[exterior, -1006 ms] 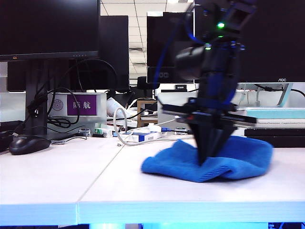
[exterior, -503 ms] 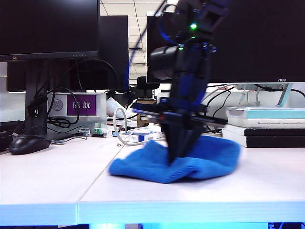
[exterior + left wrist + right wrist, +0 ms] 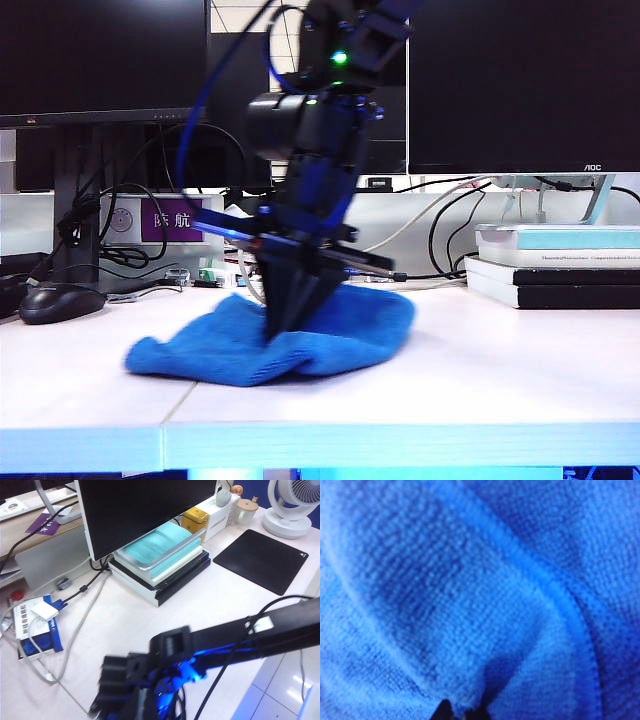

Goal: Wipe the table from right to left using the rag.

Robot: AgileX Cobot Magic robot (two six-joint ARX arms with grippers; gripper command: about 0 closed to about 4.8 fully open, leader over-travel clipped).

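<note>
Office clutter rings the white table (image 3: 420,385): dark monitors (image 3: 520,80) stand along the back from nine to three o'clock, cables trail beneath them, a black mouse (image 3: 60,302) sits at nine o'clock, a grey box with a purple label (image 3: 165,220) just behind it, and a stack of books (image 3: 555,265) with a pale teal cover rests at three o'clock. A thin seam (image 3: 185,400) divides the desk top into two panels near seven o'clock. My right gripper (image 3: 278,325) points down at the centre of the exterior view, its fingers pinched tight on a fold of the bright-blue rag (image 3: 270,345), which lies rumpled across the seam, pressed flat to the table. My right wrist camera sees almost nothing but blue terry (image 3: 470,595), the black fingertips (image 3: 442,711) biting into a raised ridge of it. My left gripper appears in no view, so I cannot tell its state; its camera looks down on the right arm (image 3: 210,640), a blue-and-white adapter box (image 3: 35,627), a black mouse mat (image 3: 262,557) and a white desk fan (image 3: 292,502).
</note>
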